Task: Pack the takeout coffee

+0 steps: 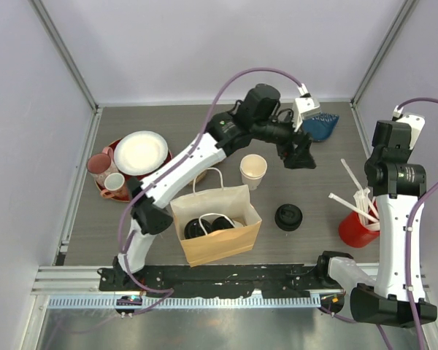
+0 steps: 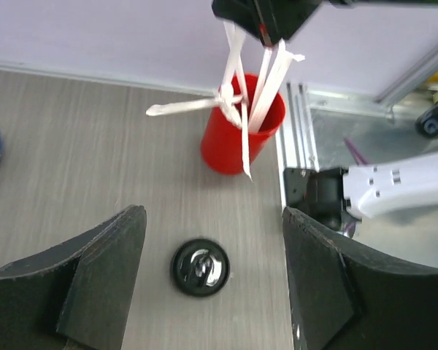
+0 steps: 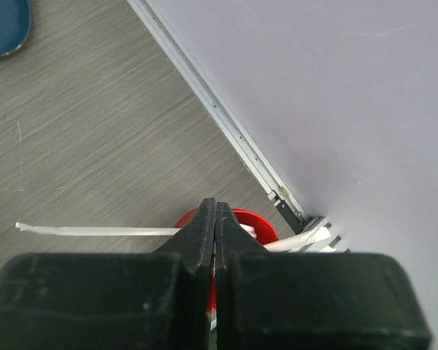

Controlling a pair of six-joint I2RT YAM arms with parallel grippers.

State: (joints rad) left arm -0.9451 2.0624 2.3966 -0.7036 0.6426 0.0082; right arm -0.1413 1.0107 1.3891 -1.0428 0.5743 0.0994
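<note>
An open brown paper bag (image 1: 219, 240) stands at the front middle of the table. Two black lidded tops of the takeout coffee (image 1: 198, 228) show side by side inside it. My left gripper (image 1: 301, 157) hangs open and empty above the table, to the right of a lidless white paper cup (image 1: 253, 171). In the left wrist view a black lid (image 2: 199, 267) lies on the table far below, between the spread fingers (image 2: 102, 270). My right gripper (image 3: 215, 205) is shut on nothing, right above a red cup (image 3: 259, 222).
The red cup (image 1: 356, 227), holding white wrapped straws (image 2: 242, 102), stands at the right edge. The black lid (image 1: 287, 217) lies right of the bag. A red tray (image 1: 111, 191) with a white plate and pink mugs sits at left. A blue object (image 1: 323, 126) lies at the back.
</note>
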